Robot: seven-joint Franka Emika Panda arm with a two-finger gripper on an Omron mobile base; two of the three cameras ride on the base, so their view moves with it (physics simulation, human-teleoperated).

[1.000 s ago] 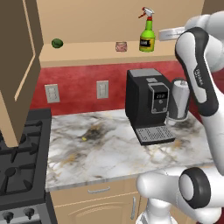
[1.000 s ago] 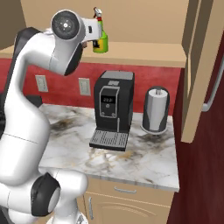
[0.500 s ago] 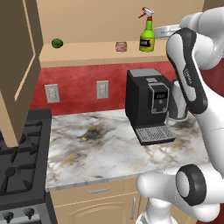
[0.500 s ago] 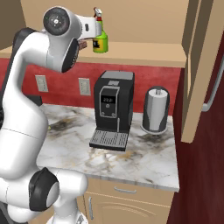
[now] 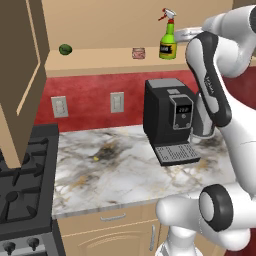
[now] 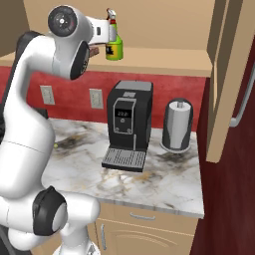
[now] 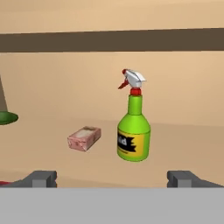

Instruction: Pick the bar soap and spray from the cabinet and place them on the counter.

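Note:
The spray (image 7: 133,131), a green bottle with a yellow label and red trigger, stands upright on the cabinet shelf (image 5: 100,59). It also shows as the spray (image 5: 168,41) and the spray (image 6: 113,44) in the base views. The bar soap (image 7: 84,138), a pinkish block, lies flat just left of the bottle, and is the bar soap (image 5: 138,53) from the left base. My gripper (image 7: 113,179) is open and empty, level with the shelf and a short way in front of both, touching neither. The marble counter (image 5: 115,175) lies below.
A black coffee machine (image 5: 170,125) stands on the counter under the shelf, with a paper towel roll to its right. A green ball (image 5: 65,49) sits at the shelf's left. Open cabinet doors (image 5: 20,75) (image 6: 224,79) flank the shelf. The stove (image 5: 20,190) is at left.
The hand has edged a little closer to the spray on the shelf. The jaws have stayed open, and the spray and soap have not moved.

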